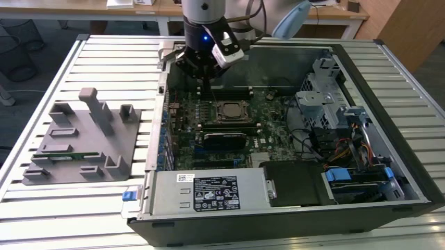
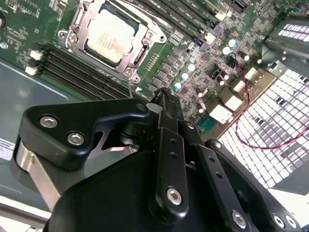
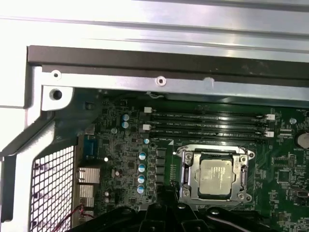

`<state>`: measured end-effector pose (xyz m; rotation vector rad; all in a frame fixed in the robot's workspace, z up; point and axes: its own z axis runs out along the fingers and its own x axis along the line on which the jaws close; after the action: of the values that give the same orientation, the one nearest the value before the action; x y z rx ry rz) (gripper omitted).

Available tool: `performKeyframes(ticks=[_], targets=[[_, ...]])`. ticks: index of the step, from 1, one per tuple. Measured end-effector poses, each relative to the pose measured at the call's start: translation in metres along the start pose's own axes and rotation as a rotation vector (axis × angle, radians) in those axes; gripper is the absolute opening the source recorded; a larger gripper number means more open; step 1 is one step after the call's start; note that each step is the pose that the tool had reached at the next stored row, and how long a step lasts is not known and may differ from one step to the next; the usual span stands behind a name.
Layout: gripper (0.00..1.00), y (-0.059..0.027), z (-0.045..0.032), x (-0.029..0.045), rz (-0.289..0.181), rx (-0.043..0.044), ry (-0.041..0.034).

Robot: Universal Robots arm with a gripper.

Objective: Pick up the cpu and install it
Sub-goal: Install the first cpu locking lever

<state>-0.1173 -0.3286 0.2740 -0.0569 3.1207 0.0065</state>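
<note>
while beside case wall (image 3: 159, 81), tool (image 2: 163, 99) near cpu (image 2: 110, 36)

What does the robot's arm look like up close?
The arm is a silver-grey tube that turns black lower down, with a small blue light and a white box on its side. The tool is black, made of chunky jointed bars with round silver screws.

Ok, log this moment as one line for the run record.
cpu: lying in socket frame | gripper: hovering over motherboard near socket frame, clear of cpu | case: open
</note>
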Motion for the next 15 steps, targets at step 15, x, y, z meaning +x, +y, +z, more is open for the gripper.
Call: performKeyframes(ticks=[15], targets=[[0.11, 0.0192, 0.0115, 0.0033, 0.000, 0.0000, 0.0000]])
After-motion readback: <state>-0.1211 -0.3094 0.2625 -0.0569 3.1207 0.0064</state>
